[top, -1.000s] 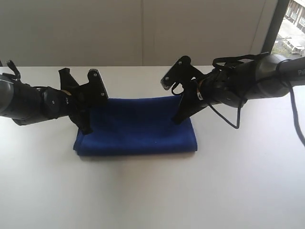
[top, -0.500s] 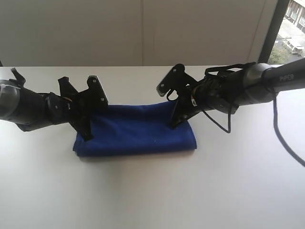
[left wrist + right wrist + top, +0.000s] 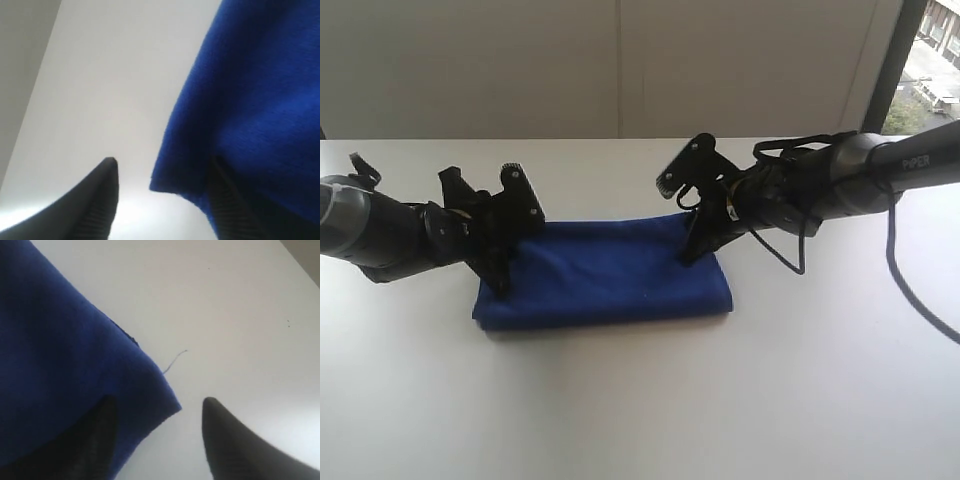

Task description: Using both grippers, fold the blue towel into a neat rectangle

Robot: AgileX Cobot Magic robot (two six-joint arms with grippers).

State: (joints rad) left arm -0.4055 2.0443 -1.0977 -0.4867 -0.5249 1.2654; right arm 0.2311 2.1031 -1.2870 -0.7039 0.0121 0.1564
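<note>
The blue towel (image 3: 605, 275) lies folded as a long rectangle on the white table (image 3: 640, 400). My left gripper (image 3: 500, 280) points down at the towel's back left corner. In the left wrist view this gripper (image 3: 163, 162) is open, with the towel corner (image 3: 240, 100) loose between its two fingers and one finger (image 3: 97, 200) over bare table. My right gripper (image 3: 690, 252) stands at the back right corner. It is open too (image 3: 158, 400), and the towel corner (image 3: 60, 350) with a loose thread (image 3: 175, 359) lies between its fingers, ungripped.
A pale wall (image 3: 620, 60) rises behind the table's far edge. A window frame (image 3: 900, 60) stands at the top right. A black cable (image 3: 910, 290) trails from the right arm over the table's right side.
Both grippers were shut on the towel's back corners and now stand open, with the corners released. The towel's back edge has settled lower onto the table.
</note>
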